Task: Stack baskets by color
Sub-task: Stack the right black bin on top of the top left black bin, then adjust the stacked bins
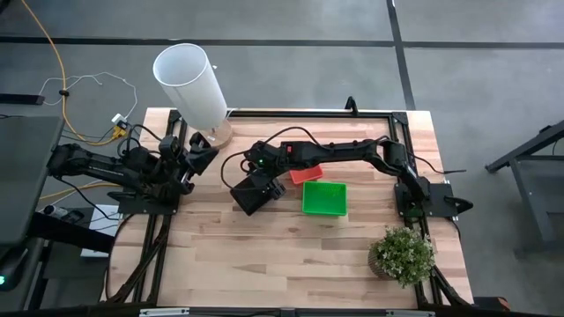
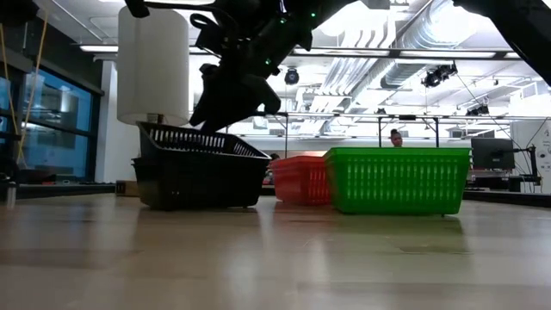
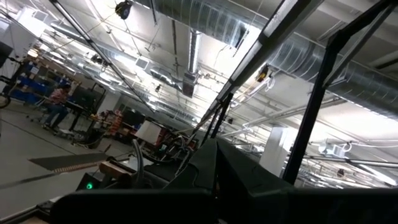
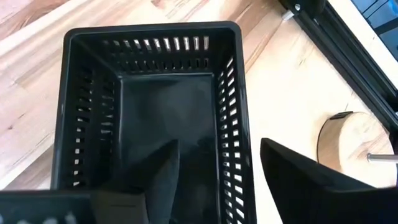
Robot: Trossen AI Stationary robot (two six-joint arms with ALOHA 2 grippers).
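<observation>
Left of the table's middle, a black basket sits tilted inside a second black basket. My right gripper hangs open over them; one finger stands inside the top basket and the other outside, on either side of a long wall. A red basket and a green basket stand to the right. My left gripper waits shut at the table's left, pointing upward.
A tall white cylinder on a round wooden base stands at the far left, close to the black baskets. A small potted plant sits at the near right corner. A black frame rail runs along the far edge.
</observation>
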